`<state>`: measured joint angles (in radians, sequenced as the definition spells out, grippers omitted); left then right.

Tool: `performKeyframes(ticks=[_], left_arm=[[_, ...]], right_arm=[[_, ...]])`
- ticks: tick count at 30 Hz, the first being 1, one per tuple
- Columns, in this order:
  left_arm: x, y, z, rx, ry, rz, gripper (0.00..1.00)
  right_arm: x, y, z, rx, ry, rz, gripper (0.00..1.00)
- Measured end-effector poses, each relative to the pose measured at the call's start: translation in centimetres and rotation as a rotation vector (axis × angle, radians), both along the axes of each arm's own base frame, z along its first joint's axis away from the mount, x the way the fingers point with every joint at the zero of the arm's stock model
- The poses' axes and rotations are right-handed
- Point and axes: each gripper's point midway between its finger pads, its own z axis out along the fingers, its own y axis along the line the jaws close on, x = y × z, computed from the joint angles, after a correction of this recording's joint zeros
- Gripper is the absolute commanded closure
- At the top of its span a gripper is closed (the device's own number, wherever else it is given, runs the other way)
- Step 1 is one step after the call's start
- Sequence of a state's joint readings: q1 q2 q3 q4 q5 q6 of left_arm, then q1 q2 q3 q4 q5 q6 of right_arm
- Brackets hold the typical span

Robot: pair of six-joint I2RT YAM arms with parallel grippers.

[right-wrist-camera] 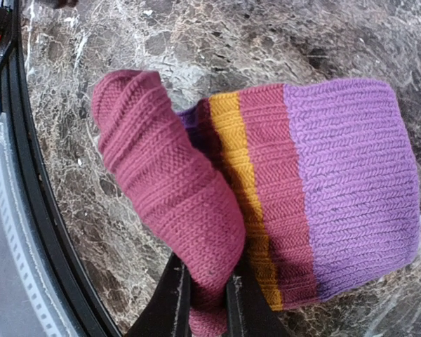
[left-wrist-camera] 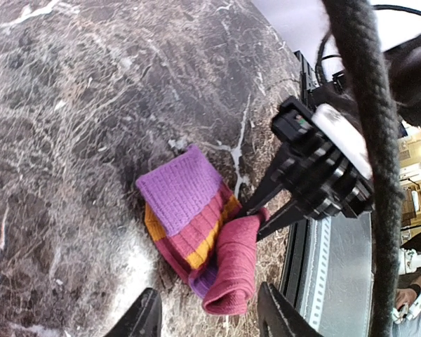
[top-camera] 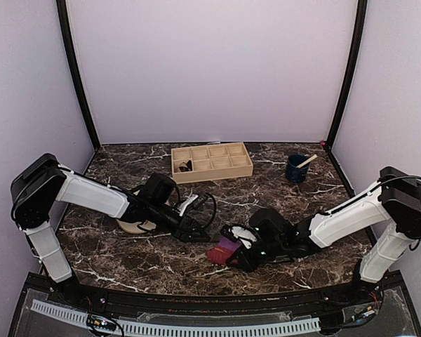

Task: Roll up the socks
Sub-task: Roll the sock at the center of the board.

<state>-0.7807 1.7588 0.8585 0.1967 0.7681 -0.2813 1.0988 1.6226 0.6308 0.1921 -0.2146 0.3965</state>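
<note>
Dark veined marble forms the tabletop [top-camera: 288, 193], and close to its near edge, right of centre, your right tool [right-wrist-camera: 209, 284] pinches the folded-over magenta end of the magenta-purple sock [right-wrist-camera: 337, 182], while your left tool [left-wrist-camera: 209, 298] hangs above it, fingers spread on nothing. Judge that chunky ribbed knit, banded orange and purple, as light, soft and floppy, grippy not slick: take it where the fabric lies doubled, never by one loose layer.

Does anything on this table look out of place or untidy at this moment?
The striped sock near the front edge looks untidy: it is only loosely folded, and its magenta end sticks out, pinched by the right tool. The left tool is open, holding nothing.
</note>
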Motion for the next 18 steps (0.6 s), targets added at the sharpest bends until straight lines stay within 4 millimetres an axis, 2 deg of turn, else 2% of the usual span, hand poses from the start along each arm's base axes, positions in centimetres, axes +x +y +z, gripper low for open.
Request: performKeyframes(ticks=[10,18], left_arm=[[-0.5,-0.3,0.4,-0.031,-0.040,-0.052,0.51],[-2.1,-1.6,1.1,-0.032,-0.092,-0.143,0.48]], right_arm=[[0.1,-0.8,0.0,0.085,0.126,-0.031,1.00],[0.1,-1.2,0.1,0.111,0.199,-0.036,1.00]])
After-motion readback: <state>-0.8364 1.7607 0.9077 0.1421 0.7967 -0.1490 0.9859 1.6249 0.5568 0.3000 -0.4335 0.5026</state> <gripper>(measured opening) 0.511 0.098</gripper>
